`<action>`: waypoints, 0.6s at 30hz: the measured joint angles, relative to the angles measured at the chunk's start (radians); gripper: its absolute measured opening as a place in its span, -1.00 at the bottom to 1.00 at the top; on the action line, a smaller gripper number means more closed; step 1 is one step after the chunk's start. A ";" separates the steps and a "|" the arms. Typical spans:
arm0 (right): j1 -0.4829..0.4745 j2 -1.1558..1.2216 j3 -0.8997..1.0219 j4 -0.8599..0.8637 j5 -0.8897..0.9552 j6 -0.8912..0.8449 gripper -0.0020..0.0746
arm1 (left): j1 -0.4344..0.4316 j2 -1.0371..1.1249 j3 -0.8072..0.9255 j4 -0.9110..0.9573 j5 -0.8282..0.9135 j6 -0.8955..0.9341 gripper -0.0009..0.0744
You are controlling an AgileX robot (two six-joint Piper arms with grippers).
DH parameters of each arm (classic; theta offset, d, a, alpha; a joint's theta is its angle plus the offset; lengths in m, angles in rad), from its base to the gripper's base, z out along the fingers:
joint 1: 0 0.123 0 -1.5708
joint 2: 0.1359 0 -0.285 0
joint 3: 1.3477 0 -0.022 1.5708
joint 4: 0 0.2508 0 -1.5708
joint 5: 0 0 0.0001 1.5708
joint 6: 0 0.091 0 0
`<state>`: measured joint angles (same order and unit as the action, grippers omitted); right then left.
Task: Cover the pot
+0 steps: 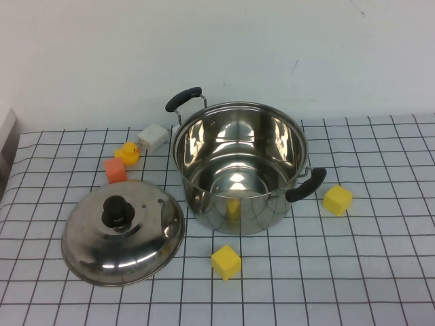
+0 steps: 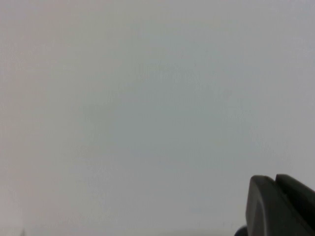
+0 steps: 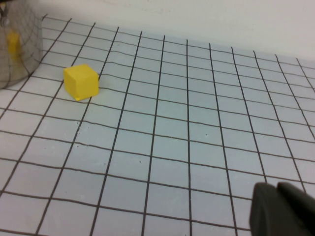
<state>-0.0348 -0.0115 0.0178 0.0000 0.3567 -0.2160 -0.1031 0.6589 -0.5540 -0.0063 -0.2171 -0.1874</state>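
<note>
high view: raised, on the robot's side, angled down at the gridded counter (image 1: 380, 285), takes in the pot (image 1: 238, 166), lid (image 1: 124, 234) and blocks, white wall behind. No arm in it

left wrist view: faces blank wall, only a dark bit of the left gripper (image 2: 280, 206) in the corner, jaws' state unreadable

right wrist view: low and close over the counter (image 3: 197, 137), right gripper (image 3: 283, 209) edge in the corner, yellow block (image 3: 81, 82) well beyond the jaws

shared by high and right wrist: that block (image 1: 337, 200), pot wall (image 3: 17, 49), grid
</note>
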 joint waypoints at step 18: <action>0.000 0.000 0.000 0.000 0.000 0.000 -0.92 | 0.000 0.892 -0.023 0.245 -0.616 -0.167 -0.28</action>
<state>-0.0348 -0.0115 0.0178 0.0000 0.3567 -0.2160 -0.1031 1.5513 -0.5767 0.2390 -0.8330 -0.3541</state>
